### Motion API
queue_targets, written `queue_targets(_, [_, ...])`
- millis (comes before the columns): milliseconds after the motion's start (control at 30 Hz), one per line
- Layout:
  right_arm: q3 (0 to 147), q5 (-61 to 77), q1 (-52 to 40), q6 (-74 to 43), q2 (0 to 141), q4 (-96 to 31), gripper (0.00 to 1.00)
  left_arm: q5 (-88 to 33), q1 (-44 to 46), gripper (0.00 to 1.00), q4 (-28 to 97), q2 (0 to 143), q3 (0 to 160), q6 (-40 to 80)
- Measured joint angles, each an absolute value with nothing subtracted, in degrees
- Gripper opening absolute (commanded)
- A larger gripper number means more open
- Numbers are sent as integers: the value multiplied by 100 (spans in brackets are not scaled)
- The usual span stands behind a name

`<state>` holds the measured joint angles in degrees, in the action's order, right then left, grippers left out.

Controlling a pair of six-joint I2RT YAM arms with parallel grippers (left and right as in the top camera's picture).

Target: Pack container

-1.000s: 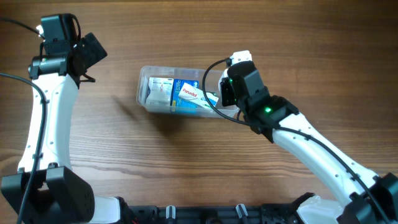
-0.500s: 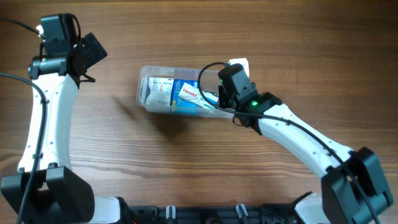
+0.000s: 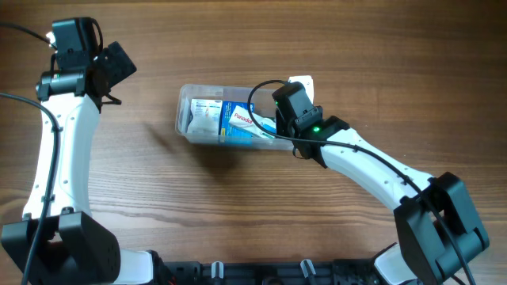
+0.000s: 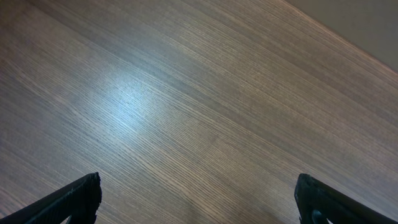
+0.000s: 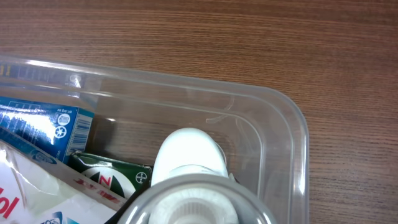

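Observation:
The clear plastic container (image 3: 181,107) lies at the table's middle and holds several medicine boxes, among them a blue and white one (image 3: 238,120). My right gripper (image 3: 290,104) hangs over the container's right end, shut on a white bottle (image 3: 302,81). In the right wrist view the bottle (image 5: 189,155) points down into the container's right end (image 5: 293,127), next to a green box (image 5: 109,175) and a blue box (image 5: 43,121); my fingers are hidden by the bottle. My left gripper (image 3: 117,67) is open and empty at the far left, over bare wood (image 4: 199,199).
The wooden table (image 3: 238,206) surrounds the container. The left arm (image 3: 63,150) stands along the left side. The right arm (image 3: 372,170) reaches in from the lower right. The table's far edge shows in the left wrist view (image 4: 348,43).
My right gripper has moved down with the white bottle, over the container's right end. The left arm has not moved.

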<state>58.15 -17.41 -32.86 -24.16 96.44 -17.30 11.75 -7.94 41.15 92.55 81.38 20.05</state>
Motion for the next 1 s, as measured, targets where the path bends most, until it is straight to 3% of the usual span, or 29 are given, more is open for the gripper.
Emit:
queue_targets(133, [5815,-1745,-3286,-2443,9644,-1730,43,1175,-794,100,4115,9255,8138,2005])
queue_targets(267, [5817,-1785,-3286,-2497,9644,-1708,58,1175,-794,100,4115,9255,8138,2005])
queue_targets(400, [5819,-1813,-3286,-2515,9644,-1704,66,1175,-794,100,4115,9255,8138,2005])
queue_targets(700, [5822,-1841,-3282,-2206,9625,-1330,67,1175,-794,100,4115,9255,8138,2005])
queue_targets(767, [5850,-1916,-3282,-2071,9511,-1319,74,1175,-794,100,4115,9255,8138,2005])
queue_targets(833, [5935,-2012,-3282,-1955,9349,-1319,94,1175,-794,100,4115,9255,8138,2005])
queue_targets(867, [5983,-2060,-3282,-1953,9251,-1319,100,1175,-794,100,4115,9255,8138,2005])
queue_targets(1000, [6189,-2196,-3282,-1828,8436,-1306,100,1175,-794,100,4115,9255,8138,2005])
